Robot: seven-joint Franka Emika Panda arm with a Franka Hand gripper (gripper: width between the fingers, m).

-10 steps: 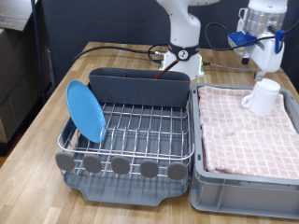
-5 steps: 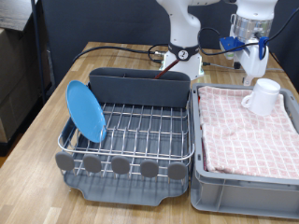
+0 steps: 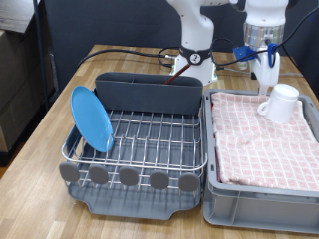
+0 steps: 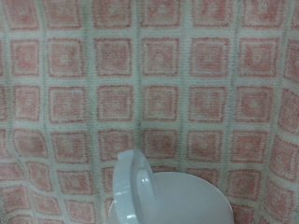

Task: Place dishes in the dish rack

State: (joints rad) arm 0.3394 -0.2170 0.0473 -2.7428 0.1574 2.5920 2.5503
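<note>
A round light-blue plate (image 3: 91,118) stands on edge in the silver wire dish rack (image 3: 150,139), at its end toward the exterior view's left. A white handled mug (image 3: 282,103) sits on the pink checked cloth in the grey crate (image 3: 261,189). The mug also shows at the edge of the wrist view (image 4: 170,199), handle toward the camera. My gripper (image 3: 267,78) hangs just above and behind the mug, holding nothing I can see. Its fingers do not show in the wrist view. The wooden spoon's handle sticks up out of the rack's caddy.
The rack's dark grey caddy (image 3: 150,92) stands along its far side, and round grey discs (image 3: 128,176) line its near edge. The robot base (image 3: 197,55) and cables stand behind the caddy. The wooden table's edge (image 3: 30,149) runs down the exterior view's left.
My gripper has moved toward the exterior view's left and slightly down, closing in over the back of the mug. Plate, rack and mug have not moved.
</note>
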